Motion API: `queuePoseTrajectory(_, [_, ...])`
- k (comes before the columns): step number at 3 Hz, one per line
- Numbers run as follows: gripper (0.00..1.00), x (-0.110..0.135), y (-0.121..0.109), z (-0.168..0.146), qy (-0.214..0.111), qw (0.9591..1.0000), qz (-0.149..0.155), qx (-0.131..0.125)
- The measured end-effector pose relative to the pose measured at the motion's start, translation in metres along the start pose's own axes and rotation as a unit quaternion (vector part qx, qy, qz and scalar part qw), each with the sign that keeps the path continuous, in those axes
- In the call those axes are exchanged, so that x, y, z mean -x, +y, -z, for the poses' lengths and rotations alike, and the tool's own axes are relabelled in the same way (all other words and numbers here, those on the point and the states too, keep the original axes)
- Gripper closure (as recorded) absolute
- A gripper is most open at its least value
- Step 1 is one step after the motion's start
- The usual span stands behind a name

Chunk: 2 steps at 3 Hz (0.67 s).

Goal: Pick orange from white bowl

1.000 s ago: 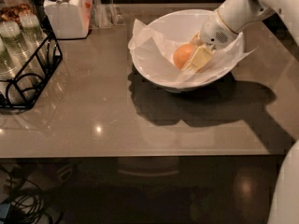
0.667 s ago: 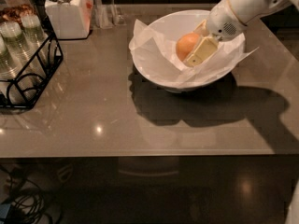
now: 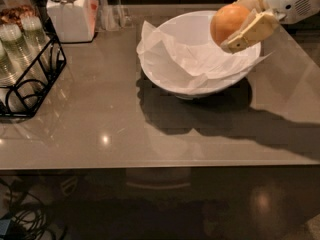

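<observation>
Stretching across the view, the grey table (image 3: 150, 129) is offering a hard, glossy landing for anything that slips, and that is where the main risk is lying. The gripper (image 3: 234, 25) is hanging at about two o'clock of the white bowl (image 3: 225, 84), just over its rim. Its two tan fingers are clamping the orange (image 3: 227, 21), one above and one below, so the fruit is sitting clear of the bowl. The orange is looking smooth and round, and the fingers are seeming to pinch it toward its right side rather than across its middle. I am judging that a jerk or a fast swing could be squeezing it out. Dropping from there, it could be striking the rim and rolling off toward three o'clock instead of falling back inside. A low exit could also be snagging the crinkled paper (image 3: 185, 59) and dragging the bowl along. As for containers, the bowl is holding only that paper lining. The wire rack (image 3: 50, 74) at nine o'clock is carrying several pale-topped glass bottles (image 3: 10, 34). The white lidded jar (image 3: 72, 14) at eleven o'clock is sitting closed, its contents hidden.
</observation>
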State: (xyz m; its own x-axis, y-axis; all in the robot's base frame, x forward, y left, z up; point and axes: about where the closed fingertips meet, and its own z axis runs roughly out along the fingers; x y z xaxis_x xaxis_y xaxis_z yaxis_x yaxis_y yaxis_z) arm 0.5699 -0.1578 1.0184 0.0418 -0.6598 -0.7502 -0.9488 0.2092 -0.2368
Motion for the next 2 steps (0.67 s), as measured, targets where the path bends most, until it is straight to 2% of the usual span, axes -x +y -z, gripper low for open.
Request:
queuePoseTrajectory(1, [1.0, 0.0017, 0.0246, 0.0267, -0.024, 0.9997, -0.008, -0.003])
queuePoseTrajectory(2, [1.0, -0.0003, 0.0253, 0.0299, -0.025, 0.9996, -0.011, -0.005])
